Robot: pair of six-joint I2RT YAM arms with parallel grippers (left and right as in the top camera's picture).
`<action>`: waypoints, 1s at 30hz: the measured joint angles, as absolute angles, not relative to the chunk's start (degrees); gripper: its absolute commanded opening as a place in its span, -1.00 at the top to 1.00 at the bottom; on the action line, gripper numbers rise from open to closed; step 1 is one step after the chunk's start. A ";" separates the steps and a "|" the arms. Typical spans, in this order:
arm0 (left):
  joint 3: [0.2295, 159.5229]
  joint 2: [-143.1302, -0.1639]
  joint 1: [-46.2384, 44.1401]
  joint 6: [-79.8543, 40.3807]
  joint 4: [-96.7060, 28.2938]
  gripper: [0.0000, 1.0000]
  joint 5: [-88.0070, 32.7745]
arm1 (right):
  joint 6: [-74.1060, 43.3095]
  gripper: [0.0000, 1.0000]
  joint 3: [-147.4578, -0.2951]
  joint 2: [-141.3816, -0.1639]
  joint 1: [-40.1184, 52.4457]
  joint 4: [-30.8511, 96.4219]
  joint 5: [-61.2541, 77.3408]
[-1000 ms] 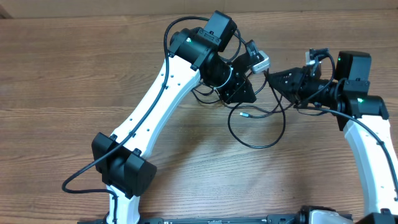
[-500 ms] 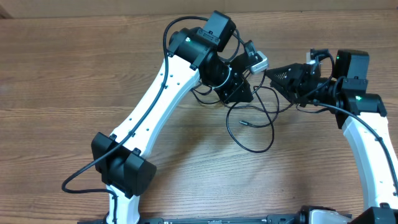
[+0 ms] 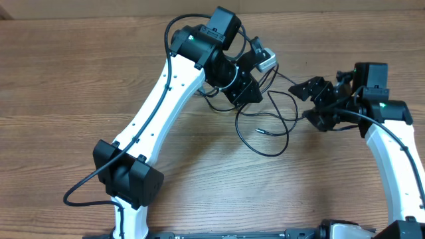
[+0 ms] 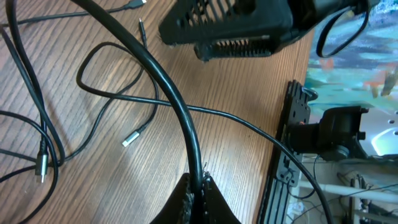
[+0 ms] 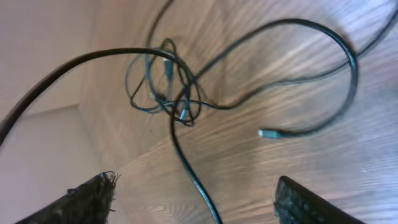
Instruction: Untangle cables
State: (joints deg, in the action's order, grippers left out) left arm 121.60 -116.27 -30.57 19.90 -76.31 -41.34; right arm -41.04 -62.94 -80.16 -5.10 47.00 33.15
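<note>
The cables [image 3: 269, 126] are thin black cords, lying in loose loops on the wooden table between my two grippers. Their tangled knot [image 5: 168, 93] shows in the right wrist view, with a small plug end [image 5: 267, 133] to its right. My left gripper [image 4: 200, 190] is shut on one cable [image 4: 168, 93], which rises from its fingertips across the view. Seen from overhead, the left gripper [image 3: 252, 93] sits at the loops' upper left. My right gripper [image 3: 309, 103] stands open at their right. One cable strand [image 5: 196, 180] runs free between its spread fingers [image 5: 93, 196].
The table's near edge carries a black rail [image 4: 295, 143], with equipment and wires beyond it. Another silver plug end [image 4: 132, 138] lies on the wood. The left arm's white links [image 3: 159, 113] cross the table's left half. The table's far edge [image 3: 332, 12] lies just behind both grippers.
My right gripper has opened, let go of the cable and drawn back to the right. My left gripper has moved only slightly left with its cable, shifting the loops a little.
</note>
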 measured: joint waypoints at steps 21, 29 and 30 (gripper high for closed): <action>121.60 -116.27 -30.48 18.52 -76.31 0.91 -41.52 | -61.28 -0.79 -46.96 -89.60 -3.27 9.93 36.86; 121.60 -116.27 -30.48 18.35 -76.79 0.91 -42.00 | -67.57 -0.38 -46.89 -93.45 1.69 1.91 29.08; 121.60 -116.27 -30.48 18.33 -76.93 0.92 -42.02 | -68.34 -0.25 -46.89 -93.82 2.02 1.72 27.90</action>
